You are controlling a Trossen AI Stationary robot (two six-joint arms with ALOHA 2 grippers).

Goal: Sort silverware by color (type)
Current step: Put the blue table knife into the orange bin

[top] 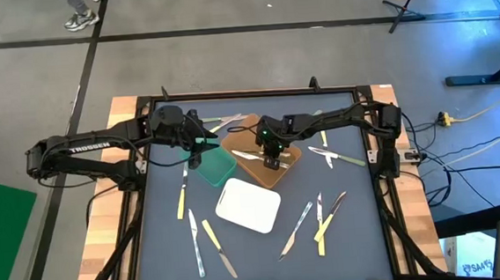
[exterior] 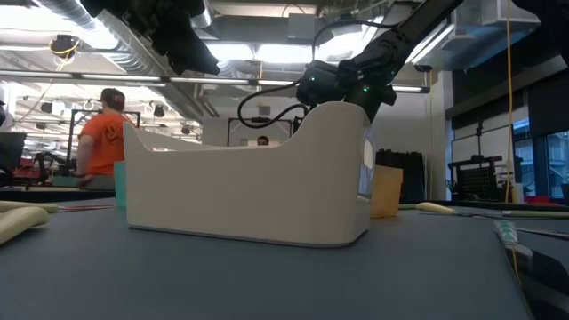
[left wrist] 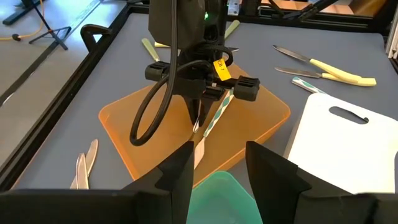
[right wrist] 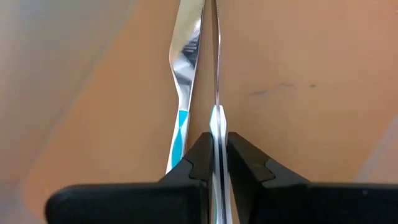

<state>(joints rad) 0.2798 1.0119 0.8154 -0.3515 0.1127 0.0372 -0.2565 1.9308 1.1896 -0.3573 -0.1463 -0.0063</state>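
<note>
My right gripper points steeply down over the brown tray, shut on a thin silvery piece of silverware. A second piece with a blue-striped handle lies on the tray right beside it. My left gripper hangs open above the green tray and holds nothing. The white tray lies nearer the front. Other silverware lies flat on the table around the trays. My right gripper has the thin piece pinched between its two fingers, seen edge-on, by its handle, just behind the metal part. The fingers come slanting down from above and lie along the piece. Its far end runs forward along the brown tray.
Yellow-handled pieces lie at the table's left front, more silverware at the right front and some to the right of the brown tray. A black frame borders the mat. A person in orange stands in the room behind.
</note>
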